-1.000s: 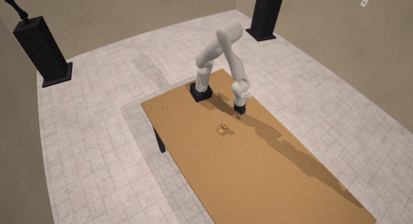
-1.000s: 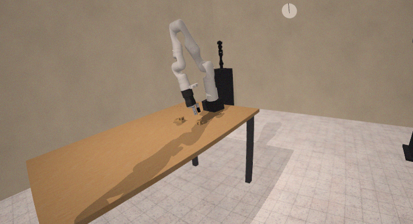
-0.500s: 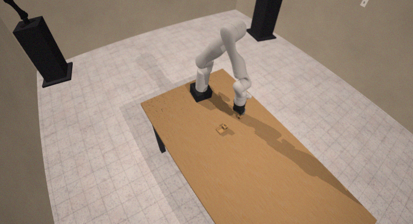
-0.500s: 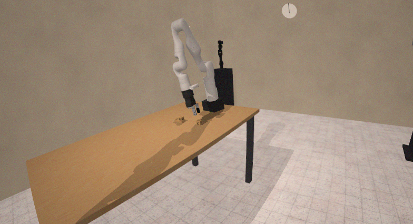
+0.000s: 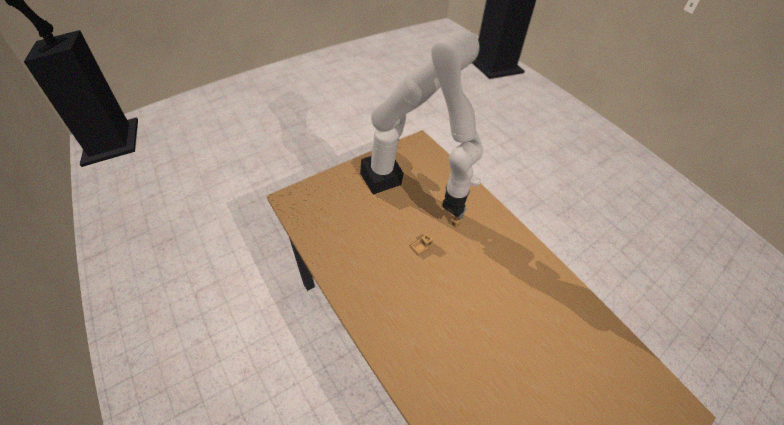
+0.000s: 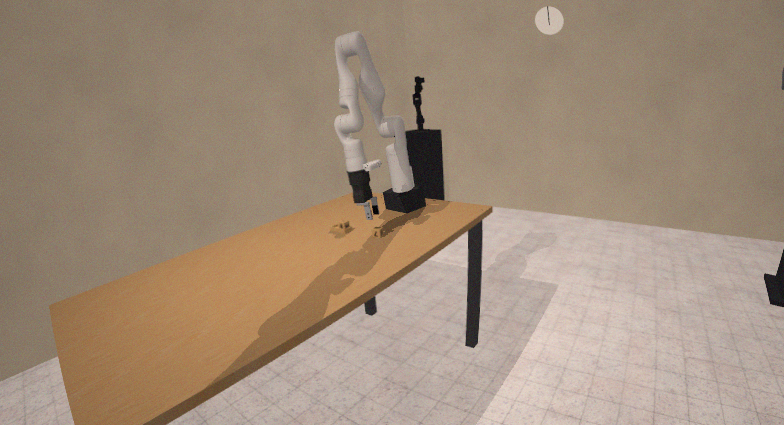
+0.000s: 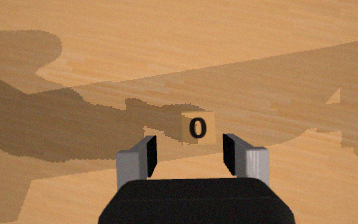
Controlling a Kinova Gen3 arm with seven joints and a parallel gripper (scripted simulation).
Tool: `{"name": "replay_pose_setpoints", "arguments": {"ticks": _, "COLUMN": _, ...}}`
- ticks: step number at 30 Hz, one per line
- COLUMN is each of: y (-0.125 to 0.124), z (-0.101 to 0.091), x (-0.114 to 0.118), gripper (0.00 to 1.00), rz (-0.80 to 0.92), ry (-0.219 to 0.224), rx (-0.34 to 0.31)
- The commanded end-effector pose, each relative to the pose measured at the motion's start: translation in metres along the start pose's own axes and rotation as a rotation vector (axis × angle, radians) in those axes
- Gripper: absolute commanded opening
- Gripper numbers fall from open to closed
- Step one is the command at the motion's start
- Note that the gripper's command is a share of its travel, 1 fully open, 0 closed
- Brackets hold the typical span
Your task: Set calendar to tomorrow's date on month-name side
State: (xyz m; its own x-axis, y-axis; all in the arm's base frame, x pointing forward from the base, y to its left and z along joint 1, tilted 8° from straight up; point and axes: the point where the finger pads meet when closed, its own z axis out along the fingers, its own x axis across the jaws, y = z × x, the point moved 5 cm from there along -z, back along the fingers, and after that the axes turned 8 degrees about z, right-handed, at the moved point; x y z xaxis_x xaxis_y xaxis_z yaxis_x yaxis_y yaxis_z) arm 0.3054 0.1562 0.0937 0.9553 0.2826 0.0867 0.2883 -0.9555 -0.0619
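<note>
One wooden cube (image 5: 455,222) (image 6: 377,232) (image 7: 210,119) lies on the table outside the tray, with a black 0 on its top face in the wrist view. The tray (image 5: 416,249) stands on the table nearby, with the other cube (image 5: 427,239) in it at one end; the tray group is small in the exterior view, where a cube (image 6: 344,225) shows. Which digits that cube shows is too small to tell. My gripper (image 6: 372,213) (image 7: 189,148) is open and empty, above the loose cube and a little to one side of it. The month's name cannot be read.
The arm's black base (image 5: 381,175) (image 6: 404,199) stands on the table (image 5: 466,334) (image 6: 192,290) behind the cubes. The arm's shadow falls across the loose cube. The tray stands apart from the loose cube, toward the table's middle.
</note>
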Motion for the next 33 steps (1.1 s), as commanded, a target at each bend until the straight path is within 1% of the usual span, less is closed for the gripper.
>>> {"name": "replay_pose_setpoints", "arguments": {"ticks": 1, "y": -0.0119, "z": -0.0021, "x": 0.0006, "gripper": 1.0, "rz": -0.028, "ry": 0.017, "rx": -0.019}}
{"name": "replay_pose_setpoints", "arguments": {"ticks": 6, "y": -0.0145, "z": -0.0039, "x": 0.0015, "gripper": 1.0, "rz": -0.027, "ry": 0.03, "rx": -0.051}}
{"name": "replay_pose_setpoints", "arguments": {"ticks": 17, "y": -0.0181, "z": -0.0064, "x": 0.003, "gripper": 1.0, "rz": -0.026, "ry": 0.049, "rx": -0.085}}
{"name": "replay_pose_setpoints", "arguments": {"ticks": 33, "y": -0.019, "z": -0.0068, "x": 0.0035, "gripper": 1.0, "rz": -0.025, "ry": 0.053, "rx": -0.094}}
